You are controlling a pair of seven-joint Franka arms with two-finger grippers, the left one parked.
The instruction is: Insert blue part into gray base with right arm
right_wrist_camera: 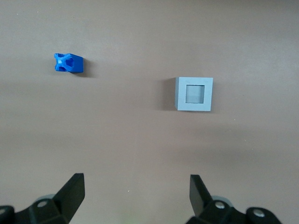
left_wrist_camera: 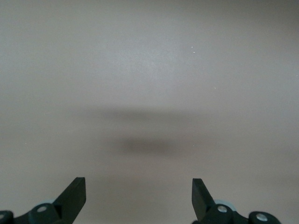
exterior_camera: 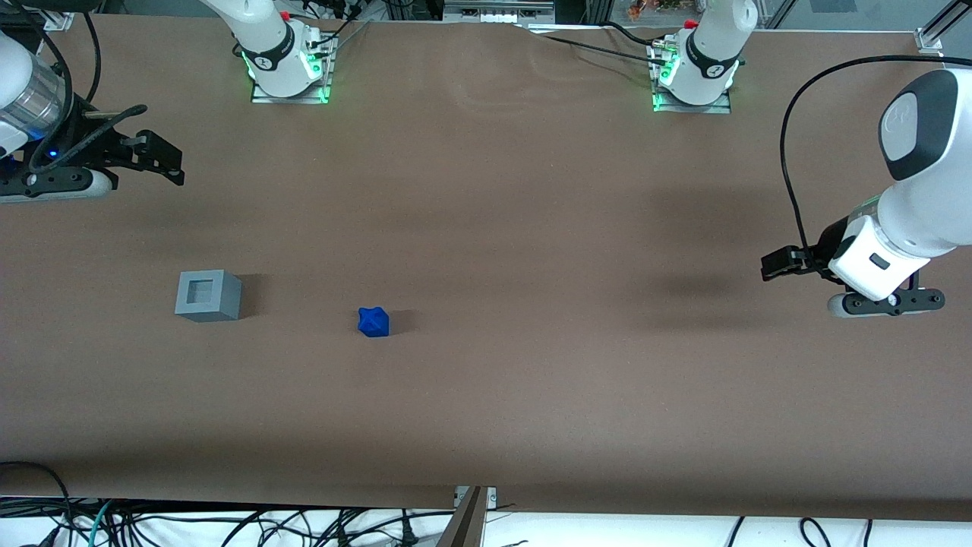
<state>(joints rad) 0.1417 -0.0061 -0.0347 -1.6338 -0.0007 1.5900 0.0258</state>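
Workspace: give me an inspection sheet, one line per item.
Surface: brown table, flat, faint shadows.
Job's things: blue part on the table, apart from the gray base; the base's recess is empty.
Clutter: nothing seen.
Grippers: right arm's gripper open, holding nothing, raised over the table, farther from the front camera than the base.
Cables: black cables on the arms and along the table edges.
Surroundings: arm bases lit green.

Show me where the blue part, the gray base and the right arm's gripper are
blue part (exterior_camera: 373, 322), front view, its top face.
gray base (exterior_camera: 206, 295), front view, the top face by the square recess.
gripper (right_wrist_camera: 136, 193), right wrist view, the open gap midway between its fingertips, raised above the table.
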